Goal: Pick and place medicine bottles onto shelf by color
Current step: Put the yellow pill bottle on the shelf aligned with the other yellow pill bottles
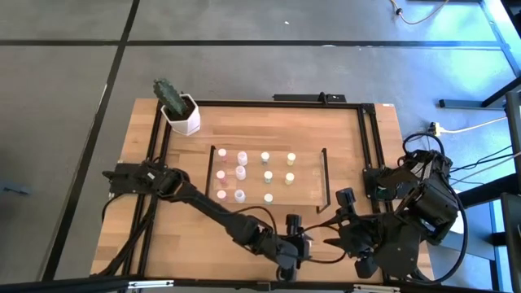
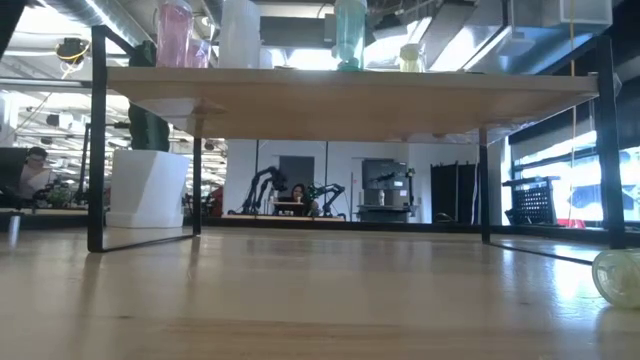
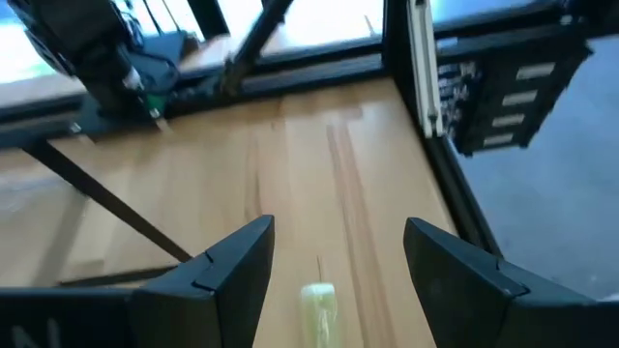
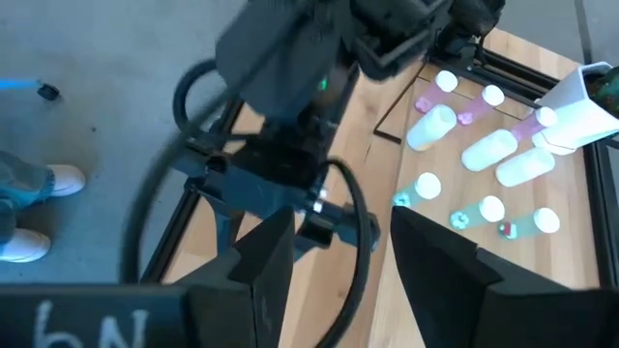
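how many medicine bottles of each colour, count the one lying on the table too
pink bottles: 3
white bottles: 3
pale green bottles: 3
yellow bottles: 3, with 2 on the shelf and 1 yellowish loose bottle on the table
total: 12

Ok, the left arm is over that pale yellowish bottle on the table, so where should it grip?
Across the round body, below the cap, coming down from above. The bottle seems to lie on its side on the table, lengthwise between the left gripper's open fingers, so they would close on its curved sides.
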Robot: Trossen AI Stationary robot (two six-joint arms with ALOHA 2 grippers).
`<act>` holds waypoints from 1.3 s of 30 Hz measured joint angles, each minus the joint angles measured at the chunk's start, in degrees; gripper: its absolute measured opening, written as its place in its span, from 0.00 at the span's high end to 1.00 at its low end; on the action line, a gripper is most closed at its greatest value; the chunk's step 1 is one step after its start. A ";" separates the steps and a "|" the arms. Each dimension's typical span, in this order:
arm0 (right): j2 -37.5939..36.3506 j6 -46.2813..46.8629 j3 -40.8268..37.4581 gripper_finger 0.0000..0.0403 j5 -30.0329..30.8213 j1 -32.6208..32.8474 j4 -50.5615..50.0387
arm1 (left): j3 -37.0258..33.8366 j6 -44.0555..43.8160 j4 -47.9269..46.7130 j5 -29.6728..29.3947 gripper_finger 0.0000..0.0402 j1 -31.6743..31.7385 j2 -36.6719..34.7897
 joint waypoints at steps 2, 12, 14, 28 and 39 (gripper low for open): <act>0.00 0.03 0.00 0.57 0.00 0.00 0.21 | -0.56 -0.36 -0.22 1.17 0.44 0.22 0.14; 0.00 0.04 0.00 0.57 0.00 0.00 0.20 | -5.89 -4.86 2.04 2.96 0.43 0.31 0.15; 0.00 0.05 0.00 0.57 0.00 0.00 0.19 | -6.93 -4.85 2.68 2.93 0.43 0.31 0.16; 0.02 0.04 0.00 0.57 0.00 0.00 0.15 | -15.50 -8.65 10.70 2.39 0.43 0.45 0.14; 0.02 -0.01 0.00 0.57 0.00 0.00 0.18 | -20.12 -9.53 15.76 2.24 0.43 0.42 0.18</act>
